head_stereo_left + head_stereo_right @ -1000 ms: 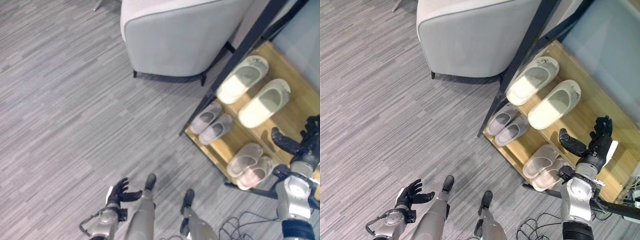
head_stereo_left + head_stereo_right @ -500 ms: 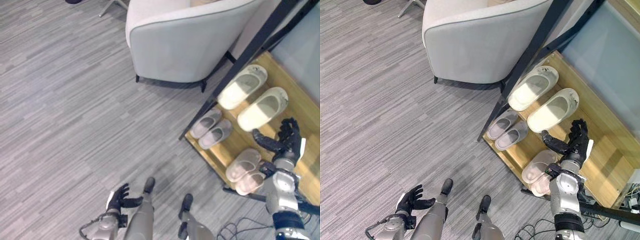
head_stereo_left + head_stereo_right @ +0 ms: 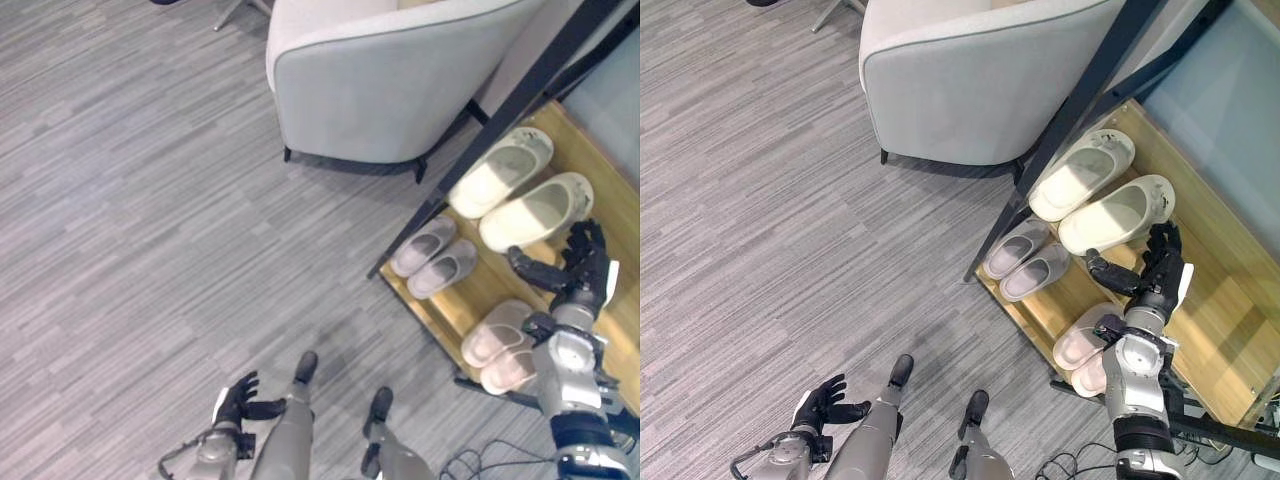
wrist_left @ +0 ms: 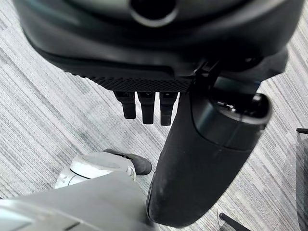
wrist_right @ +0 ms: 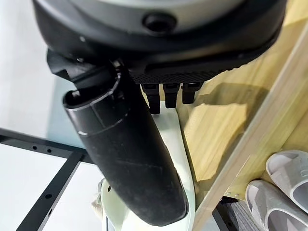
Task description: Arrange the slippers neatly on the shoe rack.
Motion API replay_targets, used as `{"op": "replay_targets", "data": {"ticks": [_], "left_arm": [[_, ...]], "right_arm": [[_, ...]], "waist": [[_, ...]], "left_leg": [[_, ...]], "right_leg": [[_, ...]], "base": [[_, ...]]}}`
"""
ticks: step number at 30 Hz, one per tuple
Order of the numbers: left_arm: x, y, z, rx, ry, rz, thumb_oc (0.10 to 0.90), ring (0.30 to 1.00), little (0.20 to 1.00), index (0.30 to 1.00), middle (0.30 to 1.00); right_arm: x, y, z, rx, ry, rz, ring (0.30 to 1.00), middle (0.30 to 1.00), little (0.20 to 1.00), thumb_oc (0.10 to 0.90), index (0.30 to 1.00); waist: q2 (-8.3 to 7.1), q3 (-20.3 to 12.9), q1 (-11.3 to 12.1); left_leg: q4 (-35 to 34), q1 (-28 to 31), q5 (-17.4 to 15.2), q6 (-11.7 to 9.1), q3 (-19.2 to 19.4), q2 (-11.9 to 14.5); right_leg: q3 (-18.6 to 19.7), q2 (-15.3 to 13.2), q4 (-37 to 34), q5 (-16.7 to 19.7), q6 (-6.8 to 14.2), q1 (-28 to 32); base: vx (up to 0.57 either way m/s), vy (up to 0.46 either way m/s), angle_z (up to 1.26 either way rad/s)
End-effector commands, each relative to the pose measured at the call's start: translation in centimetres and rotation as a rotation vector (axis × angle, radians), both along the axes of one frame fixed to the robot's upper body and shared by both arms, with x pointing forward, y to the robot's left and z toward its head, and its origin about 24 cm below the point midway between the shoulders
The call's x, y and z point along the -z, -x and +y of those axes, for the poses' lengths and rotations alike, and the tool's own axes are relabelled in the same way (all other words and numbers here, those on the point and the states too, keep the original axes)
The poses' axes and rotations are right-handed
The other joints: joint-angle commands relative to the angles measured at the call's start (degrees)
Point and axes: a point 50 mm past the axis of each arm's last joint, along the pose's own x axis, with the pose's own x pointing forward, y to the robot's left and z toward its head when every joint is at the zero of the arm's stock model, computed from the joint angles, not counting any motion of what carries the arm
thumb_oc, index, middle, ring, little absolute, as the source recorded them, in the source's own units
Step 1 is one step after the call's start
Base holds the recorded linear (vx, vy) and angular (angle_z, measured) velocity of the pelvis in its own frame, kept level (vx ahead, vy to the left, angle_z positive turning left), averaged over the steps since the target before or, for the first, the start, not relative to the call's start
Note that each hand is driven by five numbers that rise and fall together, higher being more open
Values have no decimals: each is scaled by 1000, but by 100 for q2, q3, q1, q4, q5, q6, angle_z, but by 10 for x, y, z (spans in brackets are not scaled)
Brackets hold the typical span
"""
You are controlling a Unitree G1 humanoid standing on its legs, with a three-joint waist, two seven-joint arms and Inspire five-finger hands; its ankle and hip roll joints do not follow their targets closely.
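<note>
The right hand (image 3: 1152, 268), fingers spread wide and empty, hovers beside the cream slippers (image 3: 1116, 213) on the shoe rack (image 3: 1215, 330) top shelf; it probably nudges them straight next. The left hand (image 3: 824, 406) hangs relaxed, holding nothing.

Pink slippers (image 3: 1087, 352) partly behind right hand's arm; armchair (image 3: 400, 70) cut by top edge, perhaps sofa.

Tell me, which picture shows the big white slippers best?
The right eye view: both white slippers lie whole on the rack. The left eye view shows them too. The right wrist view catches part of one past the right hand.
</note>
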Motion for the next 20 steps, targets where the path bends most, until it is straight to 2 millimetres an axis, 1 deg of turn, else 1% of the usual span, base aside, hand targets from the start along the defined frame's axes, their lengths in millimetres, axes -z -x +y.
{"op": "replay_targets", "data": {"ticks": [1,3,8,9,10,11,12,13,14,15,16,17,18,19,20], "left_arm": [[-2,6,8,37,-55,-5,800,900,900,900,900],[0,8,9,41,-55,5,800,900,900,900,900],[3,12,8,22,-38,22,800,900,900,900,900],[5,15,7,18,-32,33,800,900,900,900,900],[8,22,6,12,-25,56,800,900,900,900,900],[13,28,4,1,-12,85,800,900,900,900,900],[17,35,0,-9,5,107,800,900,900,900,900],[22,41,-2,-36,29,134,800,900,900,900,900],[28,51,-6,-74,60,173,800,900,900,900,900],[33,59,-11,-97,85,207,800,900,900,900,900],[36,65,-14,-125,118,229,800,900,900,900,900],[42,77,-18,-127,133,283,800,900,900,900,900],[43,81,-20,-113,136,301,800,900,900,900,900],[43,81,-20,-113,136,302,800,900,900,900,900],[47,93,-24,-42,130,359,800,900,900,900,900]], "right_arm": [[-67,-19,-4,-38,167,-198,900,900,900,800,900],[-69,-21,-4,-60,181,-188,900,900,900,800,900],[-60,-16,-8,-37,148,-176,900,900,900,800,900],[-48,-9,-12,-15,132,-145,900,900,900,800,900],[-30,6,-20,29,111,-99,900,900,900,800,900],[-12,20,-23,55,49,-83,900,900,900,800,900],[6,32,-20,57,-47,-82,900,900,900,800,900],[26,44,-11,20,-136,-71,900,900,900,800,900],[40,53,7,-61,-203,-59,900,900,900,800,900],[55,63,31,-153,-299,-60,900,900,900,800,900],[63,73,49,-246,-341,-34,900,900,900,800,900],[76,86,65,-309,-432,-10,900,900,900,800,900],[82,92,69,-333,-455,17,900,900,900,800,900],[82,92,69,-333,-455,18,900,900,900,800,900],[114,118,73,-394,-403,261,900,900,900,800,900]], "waist": [[-51,-210,146],[-79,-244,157],[-115,-352,124],[-136,-428,95],[-167,-573,43],[-180,-745,-42],[-153,-920,-124],[-112,-1069,-218],[-58,-1198,-343],[9,-1349,-453],[65,-1438,-573],[121,-1541,-714],[130,-1571,-748],[130,-1571,-745],[200,-1631,-906]], "left_leg": [[-338,346,-432,87,133,90],[-340,386,-442,92,140,88],[-390,519,-457,102,136,85],[-427,622,-470,97,124,105],[-478,826,-498,87,132,131],[-523,1059,-534,84,178,171],[-608,1366,-573,97,261,233],[-713,1666,-577,100,356,290],[-839,1949,-566,114,471,342],[-975,2207,-545,140,584,385],[-1013,2377,-551,149,674,393],[-1086,2585,-561,151,791,397],[-1104,2638,-575,156,823,390],[-1106,2644,-576,156,826,391],[-1142,2786,-610,183,951,360]], "right_leg": [[185,-61,430,-384,124,-82],[196,-70,451,-387,122,-60],[195,-51,481,-419,119,21],[183,-44,483,-439,121,98],[141,-26,465,-458,141,285],[130,-9,464,-479,147,467],[168,26,462,-508,144,663],[218,59,474,-517,140,826],[313,104,486,-529,142,960],[401,127,488,-538,131,1081],[503,159,515,-548,133,1147],[609,184,525,-551,134,1225],[639,186,527,-563,133,1254],[643,187,526,-563,133,1258],[778,170,595,-579,136,1282]], "base": [[0,0,0],[0,17,0],[10,4,1],[99,34,8],[136,49,8],[124,86,8],[72,114,-8],[-39,139,-51],[-113,154,-92],[-193,156,-136],[-155,150,-105],[-114,102,-74],[-38,54,-47],[-39,46,-26],[-47,55,-29]]}}
